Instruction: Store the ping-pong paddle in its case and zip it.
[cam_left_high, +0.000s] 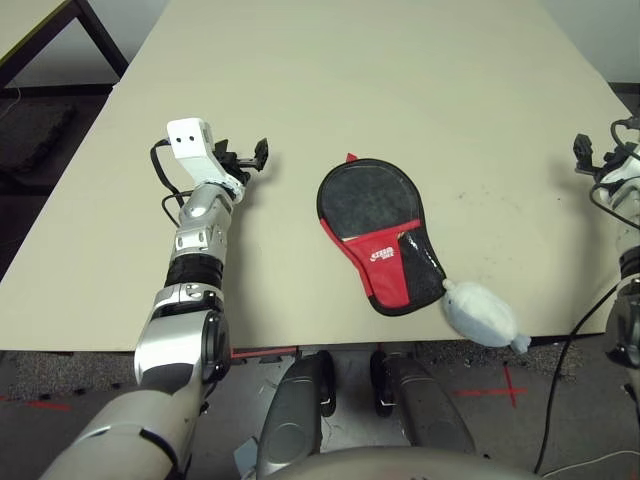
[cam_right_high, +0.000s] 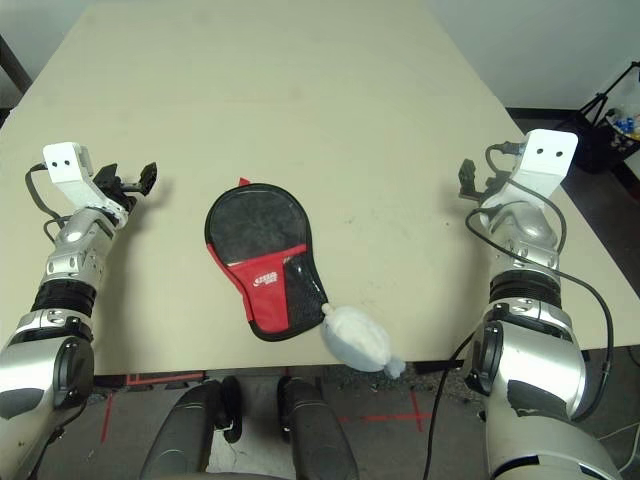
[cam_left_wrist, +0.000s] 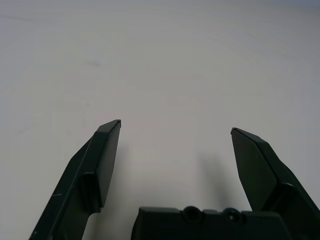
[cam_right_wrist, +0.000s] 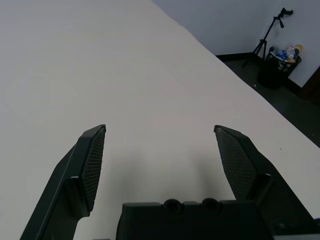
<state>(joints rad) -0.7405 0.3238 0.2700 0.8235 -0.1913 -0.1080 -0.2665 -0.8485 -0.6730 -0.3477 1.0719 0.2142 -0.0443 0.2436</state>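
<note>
Paddle case (cam_right_high: 262, 262) on beige desk (cam_right_high: 300, 120) — white plush (cam_right_high: 357, 340) touching its handle end.
Left tool (cam_left_high: 248, 157) and right tool (cam_right_high: 467, 178) — both spread apart, empty, flanking the case.

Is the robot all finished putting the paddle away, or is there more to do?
It looks nearly or fully done. The paddle shows through the clear side of the case, which lies flat near the table edge beside a white plush. Nothing is in hand: the left gripper and right gripper are open, off to either side. I can't tell whether the zipper is fully closed.
</note>
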